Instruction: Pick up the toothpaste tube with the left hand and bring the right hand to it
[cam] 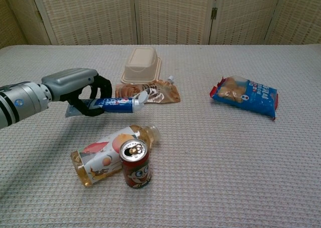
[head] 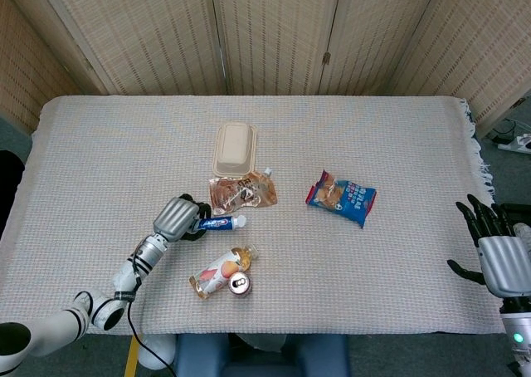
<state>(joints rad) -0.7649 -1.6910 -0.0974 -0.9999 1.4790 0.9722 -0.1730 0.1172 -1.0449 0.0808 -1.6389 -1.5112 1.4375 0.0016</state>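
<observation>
Head view, left hand (head: 174,217): at 9 o'clock on the table (head: 124,144), fingers wrapped around the toothpaste tube (head: 218,222), cap pointing to 3 o'clock.
Head view, right hand (head: 496,257): off the table's 4 o'clock edge, fingers spread, empty.
Chest view, left hand (cam: 75,87): grips the tube's tail; tube (cam: 116,103) held level above the cloth, cap toward 3 o'clock, beyond the bottle (cam: 108,154) and can (cam: 135,163).
</observation>
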